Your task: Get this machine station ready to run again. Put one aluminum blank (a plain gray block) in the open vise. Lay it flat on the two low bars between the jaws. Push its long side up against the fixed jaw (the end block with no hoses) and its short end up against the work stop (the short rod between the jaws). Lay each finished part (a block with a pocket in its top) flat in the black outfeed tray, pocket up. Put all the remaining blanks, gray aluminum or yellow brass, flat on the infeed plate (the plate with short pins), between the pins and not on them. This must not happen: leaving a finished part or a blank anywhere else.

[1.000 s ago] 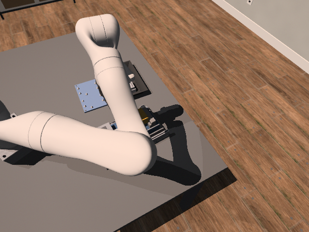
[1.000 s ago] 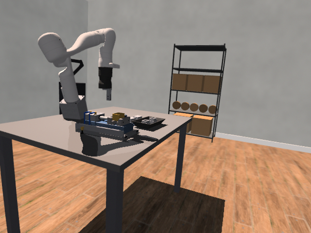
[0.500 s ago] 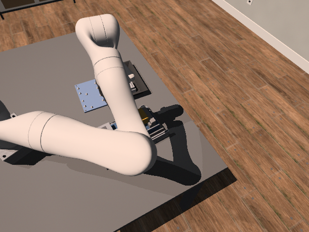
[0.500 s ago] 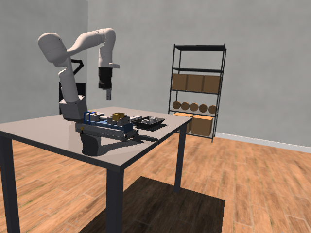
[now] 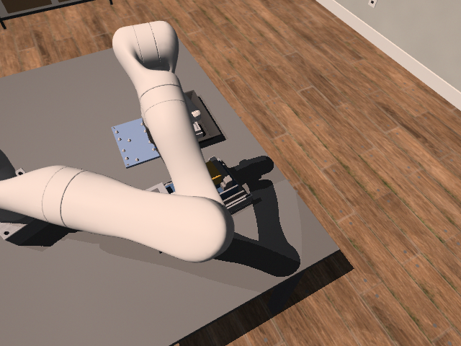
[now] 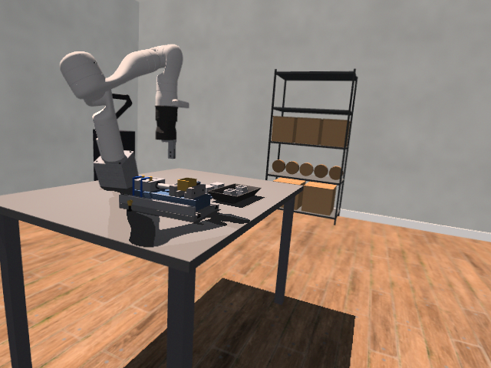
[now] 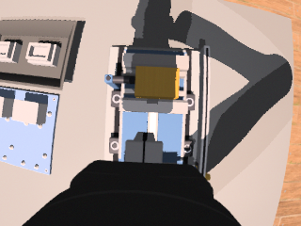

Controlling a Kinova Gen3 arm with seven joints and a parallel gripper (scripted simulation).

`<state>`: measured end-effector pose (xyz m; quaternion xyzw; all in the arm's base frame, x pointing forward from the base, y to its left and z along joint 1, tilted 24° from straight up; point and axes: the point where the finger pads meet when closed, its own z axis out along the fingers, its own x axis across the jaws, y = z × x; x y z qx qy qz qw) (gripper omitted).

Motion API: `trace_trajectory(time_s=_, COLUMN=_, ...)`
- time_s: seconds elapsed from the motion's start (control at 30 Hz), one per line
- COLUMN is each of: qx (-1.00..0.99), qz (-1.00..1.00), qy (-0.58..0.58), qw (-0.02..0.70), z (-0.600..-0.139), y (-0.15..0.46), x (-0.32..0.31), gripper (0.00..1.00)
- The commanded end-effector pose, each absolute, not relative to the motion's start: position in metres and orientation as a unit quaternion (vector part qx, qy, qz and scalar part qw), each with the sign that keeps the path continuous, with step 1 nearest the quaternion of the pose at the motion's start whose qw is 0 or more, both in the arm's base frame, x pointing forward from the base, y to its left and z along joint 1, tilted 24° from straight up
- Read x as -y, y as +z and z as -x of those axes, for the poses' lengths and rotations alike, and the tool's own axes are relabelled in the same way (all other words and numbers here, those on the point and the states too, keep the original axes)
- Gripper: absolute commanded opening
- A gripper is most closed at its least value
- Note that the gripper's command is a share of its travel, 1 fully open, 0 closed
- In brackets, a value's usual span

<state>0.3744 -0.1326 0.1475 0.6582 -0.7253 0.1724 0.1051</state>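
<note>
My gripper (image 6: 171, 155) (image 7: 145, 142) is shut and empty, high above the vise (image 6: 158, 204) (image 7: 134, 123). A yellow brass blank (image 5: 215, 171) (image 6: 186, 183) (image 7: 156, 82) sits between the vise jaws, its top above them. The work stop rod (image 7: 123, 80) is at its left in the wrist view; contact is unclear. Two pocketed parts (image 7: 42, 53) (image 7: 7, 51) lie pocket up in the black outfeed tray (image 6: 234, 196) (image 7: 67, 39). A gray blank (image 7: 24, 111) lies on the blue infeed plate (image 5: 137, 130) (image 7: 28, 141); another gray blank is cut by the wrist view's left edge.
The arm hides part of the plate, tray and vise in the top view. Hoses (image 6: 137, 185) stand at the moving-jaw end of the vise. A long rail (image 7: 206, 108) runs along the vise's right side in the wrist view. A shelf rack (image 6: 313, 110) stands beyond the table.
</note>
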Motion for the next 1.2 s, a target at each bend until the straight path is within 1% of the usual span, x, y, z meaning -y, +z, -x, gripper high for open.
trace_trajectory(time_s=0.0, qx=0.723, qz=-0.66, qy=0.172, qw=0.108, z=-0.372, y=0.149, x=0.134, gripper=0.0)
trace_trajectory(time_s=0.7, qx=0.757, qz=-0.621, qy=0.177, qw=0.097, z=-0.379, y=0.151, x=0.136, gripper=0.0)
trace_trajectory(time_s=1.17, qx=0.871, qz=-0.449, qy=0.191, qw=0.056, z=-0.405, y=0.156, x=0.142, gripper=0.0)
